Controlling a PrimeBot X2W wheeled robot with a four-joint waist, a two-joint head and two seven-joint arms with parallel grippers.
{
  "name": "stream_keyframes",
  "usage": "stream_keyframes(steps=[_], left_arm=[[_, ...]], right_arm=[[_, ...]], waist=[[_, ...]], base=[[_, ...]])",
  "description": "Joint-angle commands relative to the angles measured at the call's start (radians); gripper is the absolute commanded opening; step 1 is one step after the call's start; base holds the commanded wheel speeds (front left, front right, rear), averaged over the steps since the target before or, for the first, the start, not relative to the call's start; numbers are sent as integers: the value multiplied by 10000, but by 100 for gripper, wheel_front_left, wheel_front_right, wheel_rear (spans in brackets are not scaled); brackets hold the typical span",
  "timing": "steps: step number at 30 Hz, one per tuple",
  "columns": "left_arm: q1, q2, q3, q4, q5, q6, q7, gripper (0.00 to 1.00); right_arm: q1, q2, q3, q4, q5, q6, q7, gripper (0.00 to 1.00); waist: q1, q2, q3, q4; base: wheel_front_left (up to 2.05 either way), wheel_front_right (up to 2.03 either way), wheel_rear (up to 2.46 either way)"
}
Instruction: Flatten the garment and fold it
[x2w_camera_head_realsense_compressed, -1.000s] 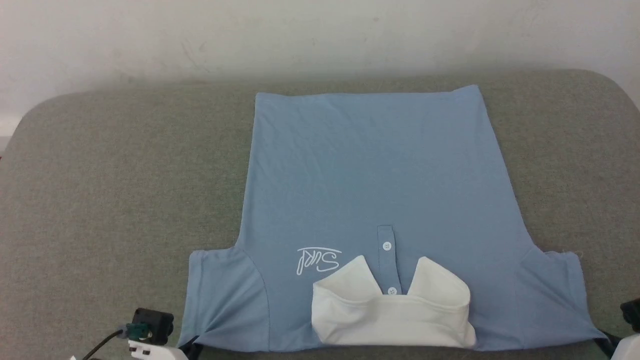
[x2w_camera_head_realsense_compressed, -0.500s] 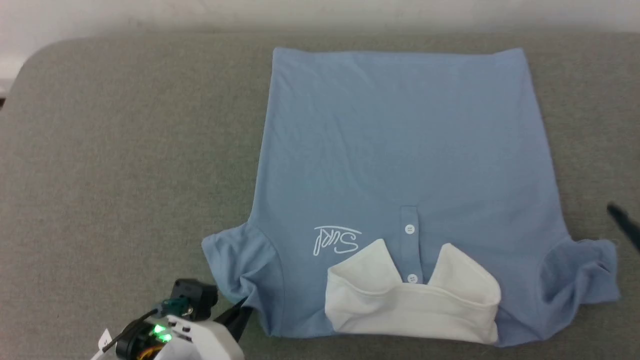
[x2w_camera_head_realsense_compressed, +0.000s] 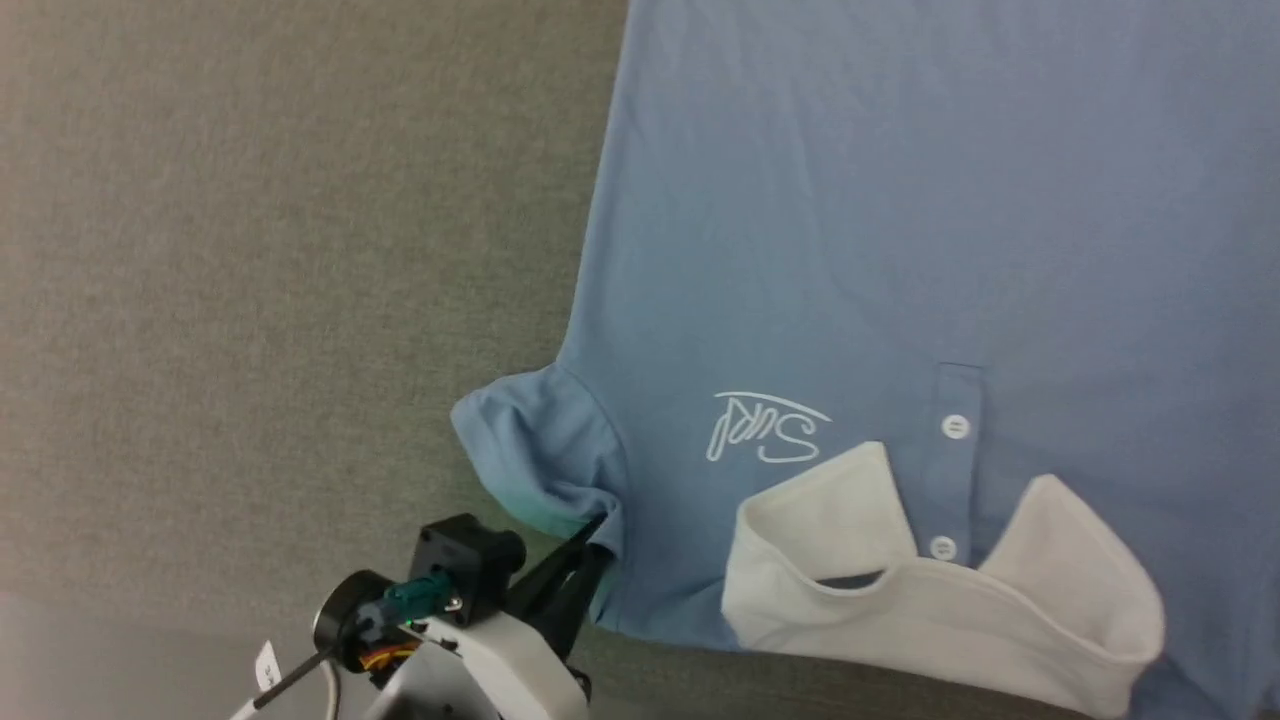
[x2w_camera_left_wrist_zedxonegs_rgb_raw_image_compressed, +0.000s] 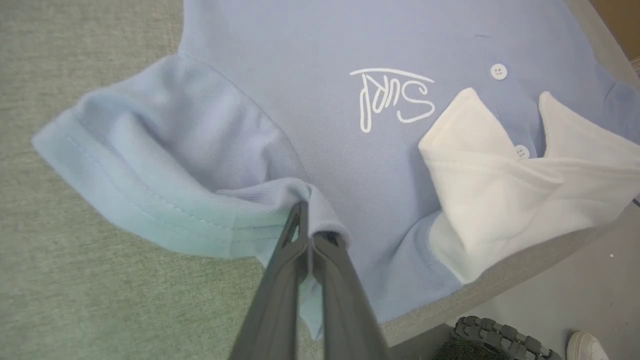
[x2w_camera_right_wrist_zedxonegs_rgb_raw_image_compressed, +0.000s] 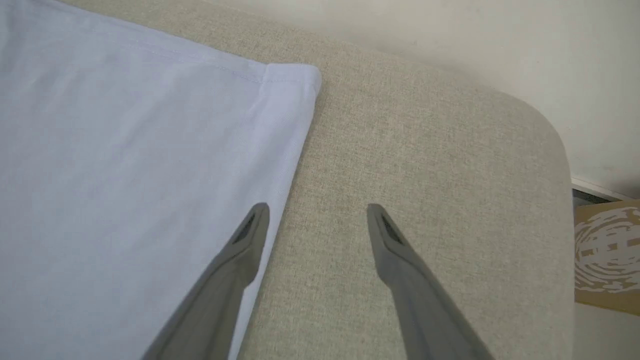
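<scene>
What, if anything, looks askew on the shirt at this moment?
On the garment, the sleeve on the robot's left is bunched and creased where the left gripper pinches it, while the body lies flat. The right gripper hangs open over the side edge, holding nothing.

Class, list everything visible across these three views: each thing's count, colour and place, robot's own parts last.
polo shirt: one, light blue, white collar, front-up on the table.
script mark: one, white, on the shirt's chest.
buttons: two, white, on the placket.
table: one, grey fabric, under the shirt.
cardboard box: one, brown, past the table's corner.
shoe: one, white, on the floor.
treaded wheel: one, black, below the table's edge.
left fingers: two, dark grey, shut on the shirt by its sleeve.
right fingers: two, dark grey, open over the shirt's side edge.
</scene>
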Motion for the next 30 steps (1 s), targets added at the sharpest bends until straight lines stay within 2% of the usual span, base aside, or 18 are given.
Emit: stream_keyframes(steps=[1,9,18,19,20,24,30], left_arm=[[-170,-38,-72,-80,51,36,-49,0],[-355,-229,-346,-347,353,76,-148,0],[-420,-477,-583,-175,399,56,-291,0],[-418,-481,-581,-156,390,62,-300,0],[-417,-483,-572,-132,383,70,-312,0],[-460,-457,-503,24,364,82,-379,0],[-476,-355,-295,481,276,124,-506,0]], right_arm=[[-290,-29,-17,160,-143,-21,128,100],[-2365,-136,87,1588,-967,-21,1002,100],[-2657,-195,400,2922,-1370,-21,918,100],[-2614,-167,435,3017,-1313,-21,925,39],[-2572,-163,497,3064,-1285,-21,877,0],[-2302,-233,942,3200,-1341,-21,589,0],[-1561,-55,1672,3386,-1154,-21,-14,0]], waist=[[-4,0,1417,1337],[-4,0,2116,2069],[-4,0,2146,2307],[-4,0,2131,2286],[-4,0,2108,2251],[-4,0,1837,1995],[-4,0,745,1216]], base=[[0,0,0],[0,0,0],[0,0,0],[0,0,0],[0,0,0],[0,0,0],[0,0,0]])
